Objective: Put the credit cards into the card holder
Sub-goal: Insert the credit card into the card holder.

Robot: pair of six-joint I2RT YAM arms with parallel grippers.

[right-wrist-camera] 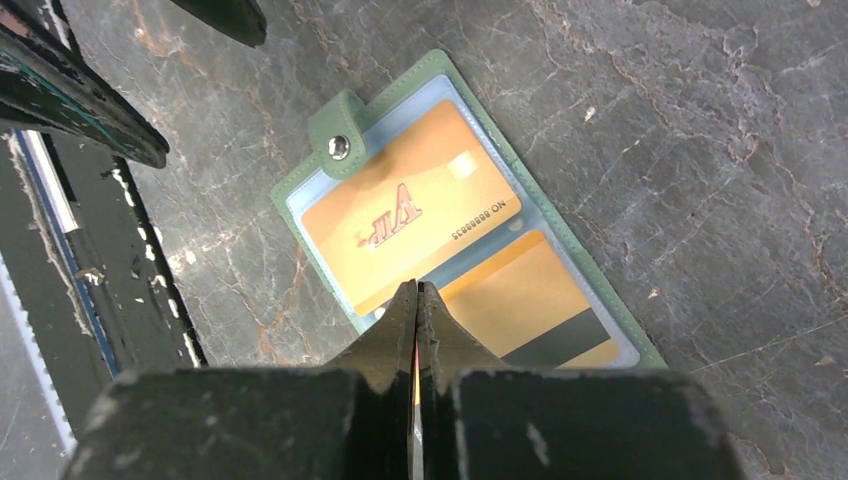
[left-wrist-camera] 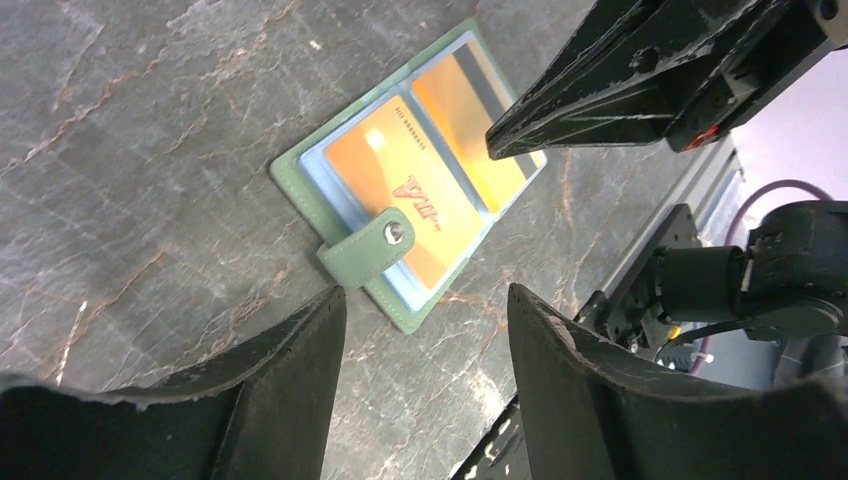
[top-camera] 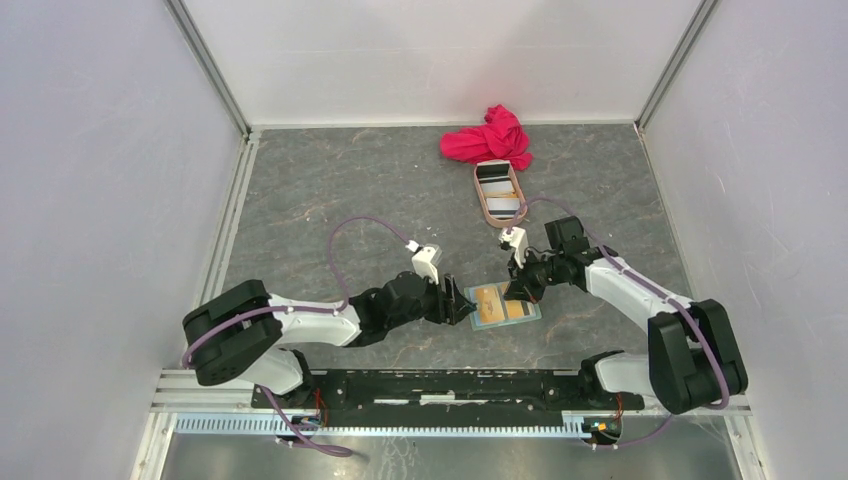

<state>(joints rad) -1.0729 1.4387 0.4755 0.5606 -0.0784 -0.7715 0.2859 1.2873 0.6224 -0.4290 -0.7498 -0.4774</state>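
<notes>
The sage-green card holder (top-camera: 503,303) lies open on the table between my grippers. It also shows in the left wrist view (left-wrist-camera: 300,170) and the right wrist view (right-wrist-camera: 430,75). Two orange-yellow credit cards sit in its clear pockets: one marked VIP (right-wrist-camera: 400,215) and one with a black stripe (right-wrist-camera: 530,300). My right gripper (right-wrist-camera: 417,285) is shut, with its tips at the holder's middle fold and no card sticking out of it. My left gripper (left-wrist-camera: 425,292) is open and empty, just short of the holder's snap-tab (left-wrist-camera: 370,245) edge.
A pinkish-tan oval tray (top-camera: 480,195) with white and grey cards (top-camera: 500,207) stands behind the holder. A red cloth (top-camera: 490,137) lies behind it by the back wall. The black rail (top-camera: 450,385) runs along the near edge.
</notes>
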